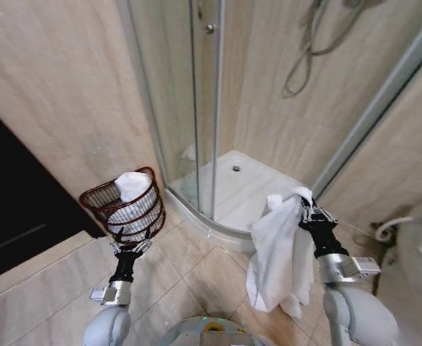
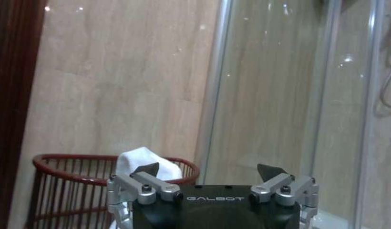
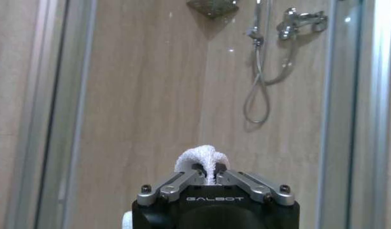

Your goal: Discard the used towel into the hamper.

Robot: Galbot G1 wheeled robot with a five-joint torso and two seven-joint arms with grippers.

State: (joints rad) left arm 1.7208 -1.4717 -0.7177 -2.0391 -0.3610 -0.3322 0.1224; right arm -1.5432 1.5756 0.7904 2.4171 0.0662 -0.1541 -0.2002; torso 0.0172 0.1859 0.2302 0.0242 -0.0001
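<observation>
Two grippers up in front of the base, both raised off the tiled floor (image 1: 196, 281). Right gripper (image 1: 306, 208) nearest the shower side, fingers (image 3: 197, 170) pinched narrow on a bunched top corner of the white towel (image 1: 279, 256); a tuft of cloth poking up between them in the right wrist view. Towel hanging free from that pinch, long axis vertical, loose end pointing down toward the floor, clear of the tiles. Held high, probably so as to keep the cloth from dragging and to let it drop cleanly into a container.

Left gripper (image 1: 133, 246) just short of the hamper (image 1: 124, 204), fingers (image 2: 146, 170) spread wide and holding nothing; likely parked there out of the way of the right arm.

Hamper farther back against the beige wall, beside the glass shower door (image 1: 196, 108), mouth tipped toward the robot, another white cloth (image 1: 132, 184) already sticking up out of it. Well apart from the held towel, so carry across judged not yet done.

Shower tray (image 1: 232, 187) and hose (image 1: 304, 50) beyond.
</observation>
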